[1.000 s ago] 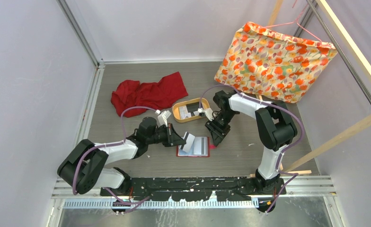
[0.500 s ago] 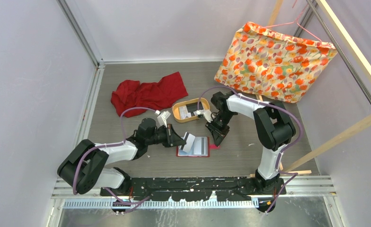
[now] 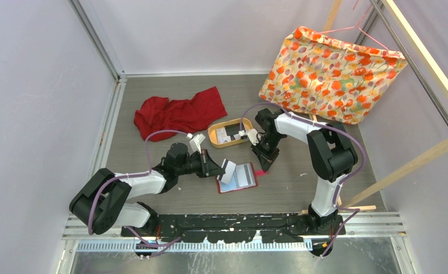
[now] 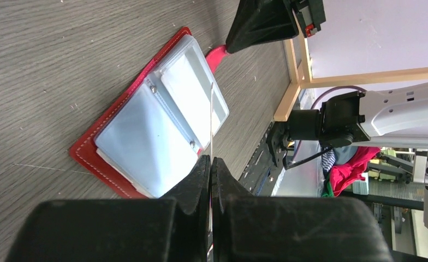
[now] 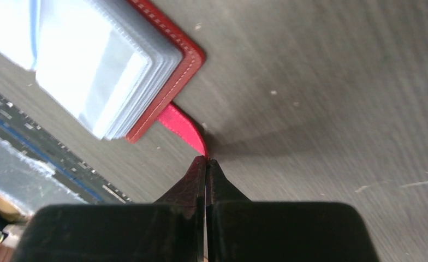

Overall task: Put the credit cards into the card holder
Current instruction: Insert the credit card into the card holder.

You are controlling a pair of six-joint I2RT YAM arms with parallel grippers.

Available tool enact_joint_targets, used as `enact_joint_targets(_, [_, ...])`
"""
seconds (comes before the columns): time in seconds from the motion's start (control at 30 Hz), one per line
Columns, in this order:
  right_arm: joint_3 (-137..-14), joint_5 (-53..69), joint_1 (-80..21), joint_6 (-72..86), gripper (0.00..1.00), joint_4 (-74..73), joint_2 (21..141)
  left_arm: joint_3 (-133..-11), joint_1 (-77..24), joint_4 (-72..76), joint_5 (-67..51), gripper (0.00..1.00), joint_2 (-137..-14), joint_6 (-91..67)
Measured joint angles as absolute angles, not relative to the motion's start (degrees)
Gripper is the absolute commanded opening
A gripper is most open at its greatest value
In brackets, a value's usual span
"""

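Once tugged, card holder [image 3: 243,178] pivoted.

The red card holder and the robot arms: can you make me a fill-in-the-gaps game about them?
1. The left pincer is shut on one thin white ____.
2. The right pincer pinches the card holder's red snap ____.
3. The card holder lies ____ on the table, so its clear pockets show.
4. More cards wait in the oval tan ____.

Missing words: card; tab; open; tray.
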State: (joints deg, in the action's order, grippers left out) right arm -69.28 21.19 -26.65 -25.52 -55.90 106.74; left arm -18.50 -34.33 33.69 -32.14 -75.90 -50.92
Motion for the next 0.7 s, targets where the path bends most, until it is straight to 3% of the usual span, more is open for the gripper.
enact_joint_targets(0.13, [-69.43, 17.82, -26.41, -24.84, 0.05, -54.39, 106.52, -18.39, -34.35, 34.17, -31.57, 0.00, -76.34, -52.75])
enact_joint_targets(0.23, [-69.71, 16.23, -26.39, -24.38, 0.26, -53.45, 106.26, -18.04, -34.87, 35.38, -30.46, 0.00, -77.25, -54.74])
enact_joint_targets(0.33, [-69.78, 15.88, -26.39, -24.21, 0.40, -52.66, 105.54, -17.65, -36.53, 36.88, -28.84, 0.00, -78.30, -56.75])
enact_joint_targets(0.53, [-69.80, 18.35, -26.39, -24.88, 0.43, -51.99, 97.73, -16.58, -41.06, 41.39, -23.57, 0.00, -80.71, -61.54])
enact_joint_targets(0.7, [-69.69, 27.64, -26.28, -24.69, 0.40, -50.17, 92.25, -13.54, -41.91, 44.42, -18.57, 0.00, -80.93, -65.21])
